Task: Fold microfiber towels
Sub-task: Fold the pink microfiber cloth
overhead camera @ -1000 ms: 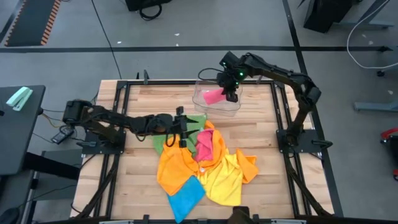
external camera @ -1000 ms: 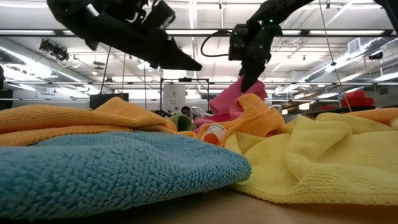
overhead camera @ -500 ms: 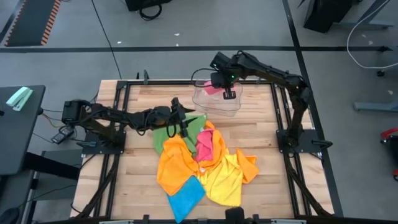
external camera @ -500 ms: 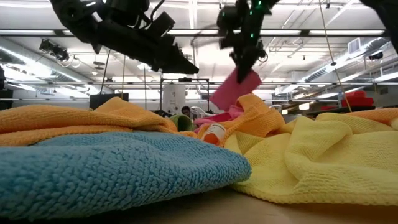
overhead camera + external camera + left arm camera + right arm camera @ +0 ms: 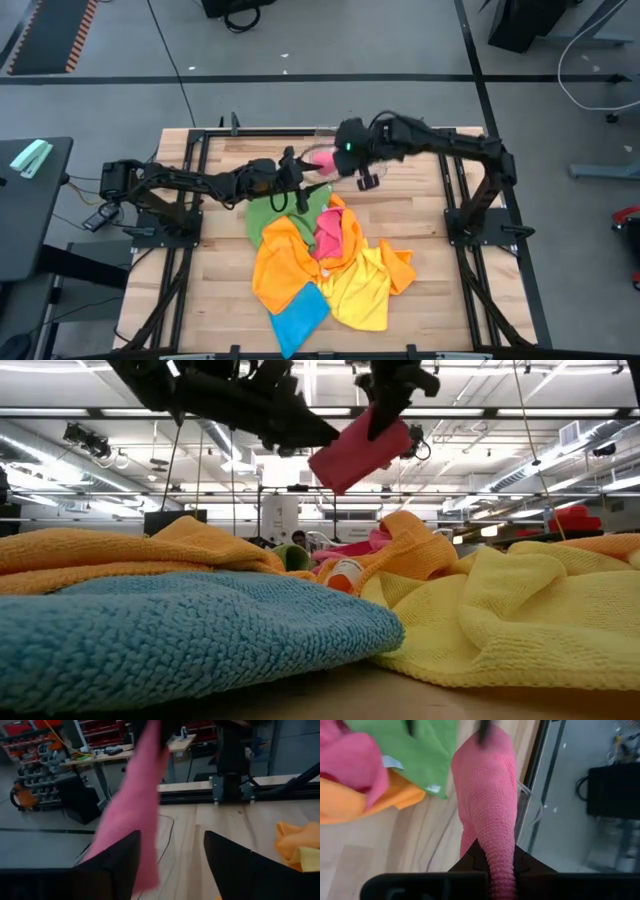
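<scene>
- A folded pink towel (image 5: 359,452) is gripped by the clenched right gripper (image 5: 331,160) above the green towel (image 5: 270,212), its long axis slanted.
- The left gripper (image 5: 170,852) is spread beside it, holding nothing.
- Both wrist views show the counter (image 5: 395,850) beneath.

- No words, brand names or numbers can be read in any of the views.
- A small white tag (image 5: 434,788) sits on the edge of the green towel (image 5: 420,750), just beside the right gripper's held pink towel (image 5: 487,815); its print is too small to read.
- A second pale tag (image 5: 393,763) lies farther from that gripper, also illegible.
</scene>
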Robot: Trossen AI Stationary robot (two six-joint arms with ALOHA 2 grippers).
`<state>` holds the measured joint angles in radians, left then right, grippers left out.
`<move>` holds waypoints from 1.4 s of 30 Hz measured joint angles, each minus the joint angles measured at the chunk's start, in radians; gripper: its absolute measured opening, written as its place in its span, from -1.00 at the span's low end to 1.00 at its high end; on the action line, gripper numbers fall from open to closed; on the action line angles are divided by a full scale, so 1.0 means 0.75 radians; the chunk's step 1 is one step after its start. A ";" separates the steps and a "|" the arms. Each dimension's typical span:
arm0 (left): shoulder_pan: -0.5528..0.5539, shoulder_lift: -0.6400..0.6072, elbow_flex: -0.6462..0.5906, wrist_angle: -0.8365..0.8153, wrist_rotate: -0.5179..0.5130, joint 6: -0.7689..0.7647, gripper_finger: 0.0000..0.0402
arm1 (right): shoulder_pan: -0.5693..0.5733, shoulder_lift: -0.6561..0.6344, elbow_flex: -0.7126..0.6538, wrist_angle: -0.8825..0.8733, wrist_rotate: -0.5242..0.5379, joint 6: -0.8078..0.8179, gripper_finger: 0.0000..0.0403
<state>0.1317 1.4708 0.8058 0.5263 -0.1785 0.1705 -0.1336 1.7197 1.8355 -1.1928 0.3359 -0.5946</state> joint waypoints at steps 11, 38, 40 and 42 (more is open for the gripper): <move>-0.139 0.000 0.047 -0.039 -0.031 0.081 0.41 | 0.197 0.023 -0.109 -0.125 0.148 0.229 -0.93; -0.378 0.001 0.046 -0.153 0.497 0.219 0.05 | 0.362 0.014 -0.668 0.316 -1.548 0.773 -0.92; -0.385 0.001 0.046 -0.153 0.493 0.239 0.02 | 0.340 0.014 -0.741 0.340 -1.571 0.812 -0.92; -0.385 0.001 0.046 -0.153 0.491 0.242 -0.01 | 0.308 0.014 -0.789 0.343 -1.514 0.860 -0.92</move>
<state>-0.1574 1.4715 0.8402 0.4115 0.1899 0.3523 0.0975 1.7302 1.2434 -0.9360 -0.7999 0.0503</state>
